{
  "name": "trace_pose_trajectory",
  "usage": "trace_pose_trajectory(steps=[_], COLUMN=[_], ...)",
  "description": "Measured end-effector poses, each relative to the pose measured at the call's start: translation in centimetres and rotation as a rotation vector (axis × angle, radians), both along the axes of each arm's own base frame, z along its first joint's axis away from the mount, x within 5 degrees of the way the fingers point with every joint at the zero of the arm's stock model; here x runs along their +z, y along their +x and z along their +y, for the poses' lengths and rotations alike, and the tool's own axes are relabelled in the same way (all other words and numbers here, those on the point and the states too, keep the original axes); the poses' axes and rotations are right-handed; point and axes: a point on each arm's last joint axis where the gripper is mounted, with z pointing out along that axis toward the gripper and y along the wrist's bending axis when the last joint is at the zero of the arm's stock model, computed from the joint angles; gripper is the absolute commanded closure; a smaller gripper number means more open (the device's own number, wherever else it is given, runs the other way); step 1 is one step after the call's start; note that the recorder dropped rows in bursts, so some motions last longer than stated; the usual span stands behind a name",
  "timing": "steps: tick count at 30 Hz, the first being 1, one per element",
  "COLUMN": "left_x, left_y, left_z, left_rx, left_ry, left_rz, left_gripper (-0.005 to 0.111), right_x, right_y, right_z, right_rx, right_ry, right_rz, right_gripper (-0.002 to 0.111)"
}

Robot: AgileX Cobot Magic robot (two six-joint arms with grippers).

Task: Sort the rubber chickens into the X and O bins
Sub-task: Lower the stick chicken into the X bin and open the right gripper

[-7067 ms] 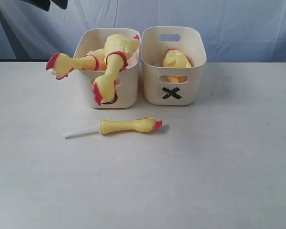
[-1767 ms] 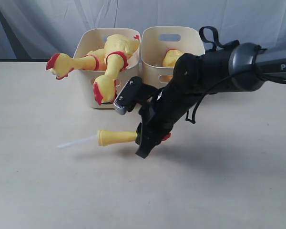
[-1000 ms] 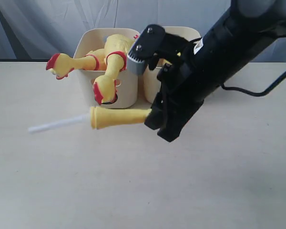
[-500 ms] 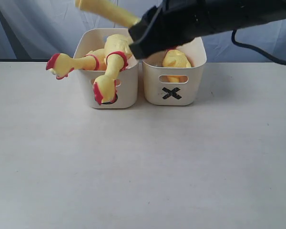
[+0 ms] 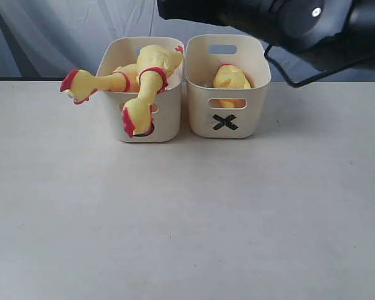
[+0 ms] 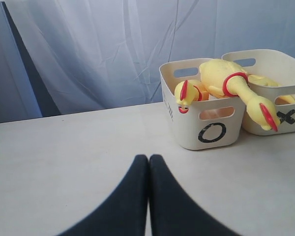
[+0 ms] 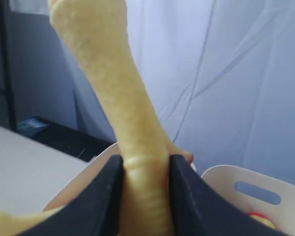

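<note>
right pincer (image 7: 145, 189) clamped on slim chicken (image 7: 110, 83), held high over O bin (image 5: 167, 109) and X bin (image 5: 201, 119) | right arm (image 5: 281, 19) raised across exterior view's top edge, grasp visible only from its wrist | left pincer (image 6: 148, 164) together, high over bench (image 6: 64, 147)

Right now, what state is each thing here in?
Right gripper: shut on the slim chicken, held aloft.
Slim chicken: off the table, gripped.
Left gripper: shut, empty.
O bin: upright, large chicken and smaller chicken hanging over its rim.
X bin: upright, one chicken inside.
</note>
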Motion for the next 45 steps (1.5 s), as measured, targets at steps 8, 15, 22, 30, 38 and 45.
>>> trace_pose_trajectory(steps=[8,15,22,30,38,45], left_x=[0.0,0.0,0.0,0.0,0.0,0.0], left_y=[0.0,0.0,0.0,0.0,0.0,0.0], left_z=[-0.1,-0.1,-0.1,-0.1,-0.1,-0.1], left_rx=[-0.006,-0.009,-0.011,-0.011,-0.011,-0.011], left_ry=[-0.011,-0.016,-0.018,-0.018,-0.019,-0.019], left_rz=[0.002,0.003,0.004,0.004,0.004,0.004], left_gripper=[0.107,0.107,0.107,0.107,0.107,0.107], right_x=[-5.4,-8.1,-9.7,-12.9,-14.3,-14.4], right_y=[4.6,8.4,10.9,12.1,12.3,12.2], right_z=[-1.0,-3.5,-4.3,-3.6,-3.3,-3.2], right_rx=[-0.213,-0.276,-0.244,-0.218,-0.243,-0.232], right_ry=[0.035,0.046,0.123,0.201,0.270,0.271], right_rz=[0.023,0.154,0.319,0.499,0.571,0.590], right_gripper=[0.109,0.109,0.109,0.109,0.109,0.044])
